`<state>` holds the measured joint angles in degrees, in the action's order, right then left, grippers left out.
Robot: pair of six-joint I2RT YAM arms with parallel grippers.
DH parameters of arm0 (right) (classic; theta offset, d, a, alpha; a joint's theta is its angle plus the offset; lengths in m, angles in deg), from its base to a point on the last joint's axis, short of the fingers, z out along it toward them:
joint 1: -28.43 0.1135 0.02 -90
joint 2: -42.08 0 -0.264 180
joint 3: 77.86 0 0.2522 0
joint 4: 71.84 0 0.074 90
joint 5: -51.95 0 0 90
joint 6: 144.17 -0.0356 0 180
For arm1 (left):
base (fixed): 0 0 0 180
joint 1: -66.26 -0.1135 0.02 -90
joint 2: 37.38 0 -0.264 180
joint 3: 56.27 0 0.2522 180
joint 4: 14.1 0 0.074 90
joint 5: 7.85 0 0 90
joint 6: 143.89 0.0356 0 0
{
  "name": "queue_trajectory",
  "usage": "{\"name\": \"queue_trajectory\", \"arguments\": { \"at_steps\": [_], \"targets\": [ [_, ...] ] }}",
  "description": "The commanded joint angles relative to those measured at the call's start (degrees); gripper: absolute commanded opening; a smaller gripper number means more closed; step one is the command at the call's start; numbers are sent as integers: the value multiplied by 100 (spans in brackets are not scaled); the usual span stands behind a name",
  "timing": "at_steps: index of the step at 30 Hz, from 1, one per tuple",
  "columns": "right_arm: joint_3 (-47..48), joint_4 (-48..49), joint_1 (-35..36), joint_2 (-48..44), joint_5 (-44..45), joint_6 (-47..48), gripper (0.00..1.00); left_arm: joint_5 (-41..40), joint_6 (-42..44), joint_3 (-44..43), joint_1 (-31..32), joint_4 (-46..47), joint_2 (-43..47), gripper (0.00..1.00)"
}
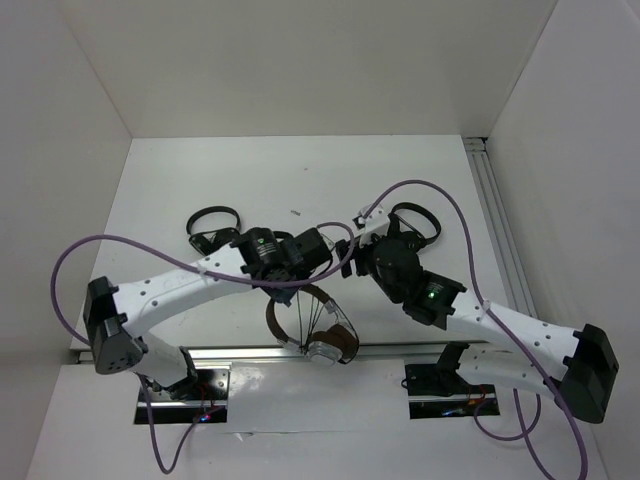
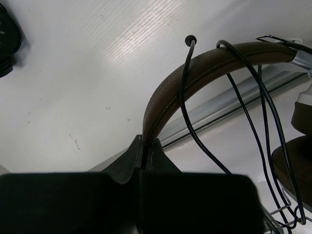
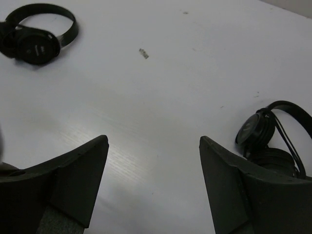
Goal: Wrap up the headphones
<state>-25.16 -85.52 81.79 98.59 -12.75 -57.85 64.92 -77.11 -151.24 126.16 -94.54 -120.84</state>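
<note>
At the near edge of the table (image 1: pixel 400 170), between the two arm bases, the left gripper (image 2: pixel 145 151) is clamping the brown headband (image 2: pixel 195 73) of the headphones (image 1: pixel 315 325), with the cups hanging toward that edge. The cable (image 2: pixel 265 126) is running in several loops across the headband, and its plug end (image 2: pixel 189 39) is sticking out loose past the band, so the wrapping is looking nearly done. Just beyond, toward the table's middle, the right gripper (image 3: pixel 153 141) is hovering with its jaws wide apart and nothing between them. The next move is probably calling for it to draw away while the left sets the headphones down and lets go. Farther off, a black headset (image 3: pixel 36 36) is lying nearer the left edge and a second black headset (image 3: pixel 270 134) nearer the right edge.
</note>
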Motion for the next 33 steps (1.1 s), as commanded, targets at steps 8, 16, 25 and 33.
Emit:
{"name": "queue_trajectory", "arguments": {
  "at_steps": [8,16,25,33],
  "targets": [
    [96,247,-204,-438,1266,-572,84,-482,-393,-439,127,-363,-294,0],
    [149,10,-686,-764,994,-941,87,-949,-807,-1203,400,-1155,-1056,0],
    [281,-192,-740,-764,766,-994,88,-1185,-648,-2047,540,-1155,-1849,0],
    [474,-359,-740,-879,713,-1099,91,-1571,-640,-2224,470,-1155,-2183,0]
  ]
}}
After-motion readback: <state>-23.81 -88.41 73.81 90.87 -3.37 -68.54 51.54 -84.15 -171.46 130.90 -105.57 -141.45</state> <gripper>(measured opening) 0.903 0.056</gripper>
